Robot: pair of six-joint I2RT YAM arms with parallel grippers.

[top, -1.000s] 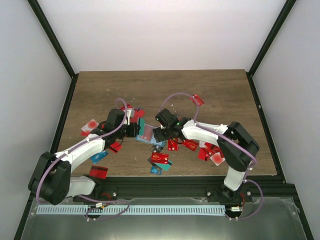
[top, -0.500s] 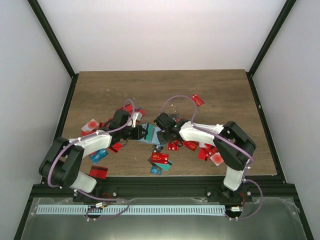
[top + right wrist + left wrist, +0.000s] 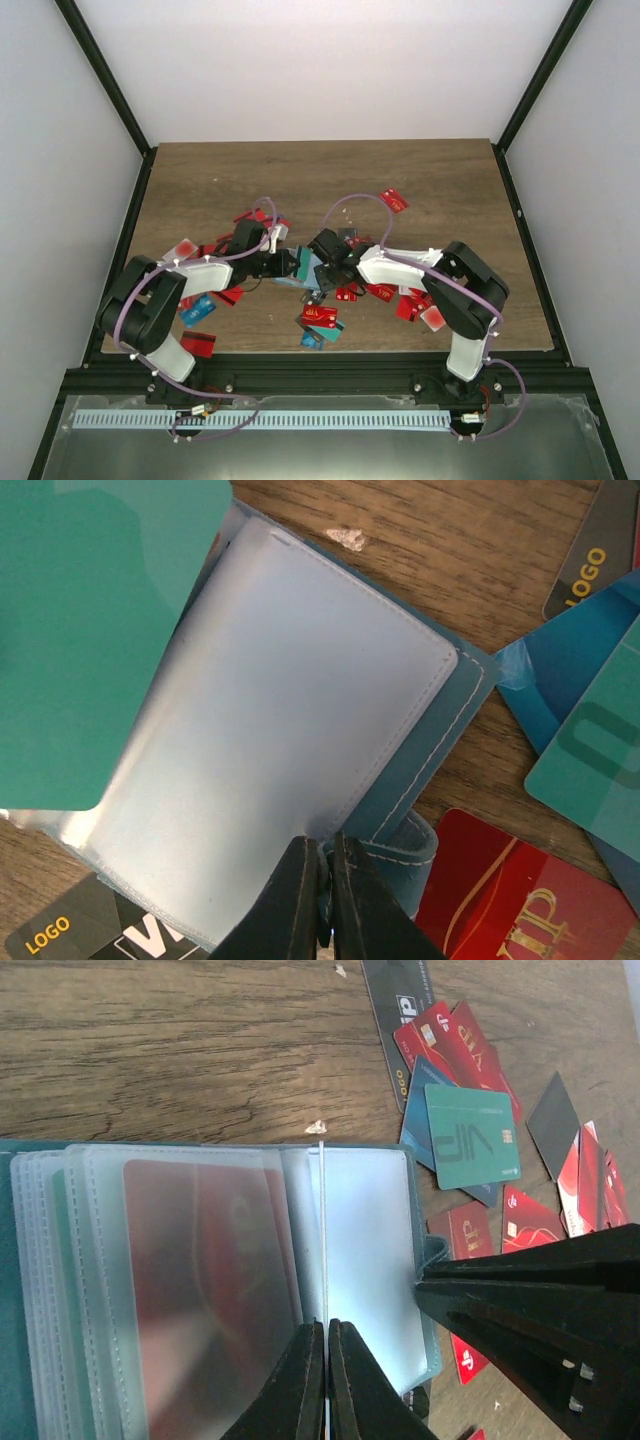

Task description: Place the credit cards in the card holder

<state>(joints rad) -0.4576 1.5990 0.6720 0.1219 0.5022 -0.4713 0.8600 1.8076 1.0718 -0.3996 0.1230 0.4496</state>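
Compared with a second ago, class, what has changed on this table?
The left claw, shut on a teal card, moved right, bringing the card over the open card holder; its arm folded back. The right claw barely shifted and has now clamped on the holder's edge. The scattered cards lie as before.

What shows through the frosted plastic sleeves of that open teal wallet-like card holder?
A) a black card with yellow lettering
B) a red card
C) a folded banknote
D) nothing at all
B: in the left wrist view a thin red plastic card shows dimly through the clear sleeves of the open teal wallet-like card holder.
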